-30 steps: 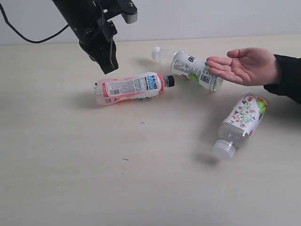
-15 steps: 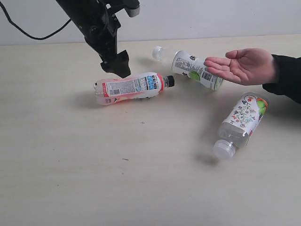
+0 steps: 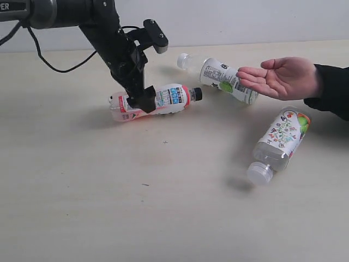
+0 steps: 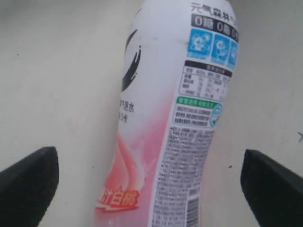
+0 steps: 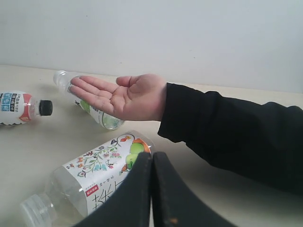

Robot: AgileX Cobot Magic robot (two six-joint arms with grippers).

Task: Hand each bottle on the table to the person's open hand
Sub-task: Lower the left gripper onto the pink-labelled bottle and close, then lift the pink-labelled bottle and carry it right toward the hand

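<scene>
The pink-labelled bottle [image 3: 169,98] with a black cap lies on its side on the table [image 3: 109,191]. My left gripper [image 3: 143,100] is lowered over its middle and stands open. Its fingers [image 4: 28,182] straddle the pink bottle [image 4: 161,118] without touching it. A white-capped bottle with green accents [image 3: 221,77] lies partly under the person's open hand [image 3: 281,76]. The floral bottle [image 3: 281,139] lies nearer the front right. Only three bottles show. My right gripper [image 5: 151,189] is shut and empty, above and in front of the floral bottle [image 5: 90,177], and is outside the exterior view.
The person's black sleeve [image 3: 332,90] reaches in from the right edge. In the right wrist view the open hand [image 5: 120,97] hovers palm up above the green-accented bottle [image 5: 102,117]. A pale wall [image 3: 245,19] runs behind the table.
My left gripper has come down and to the right, from above the table behind the pink bottle to straddling that bottle. The hand and bottles have stayed put.
</scene>
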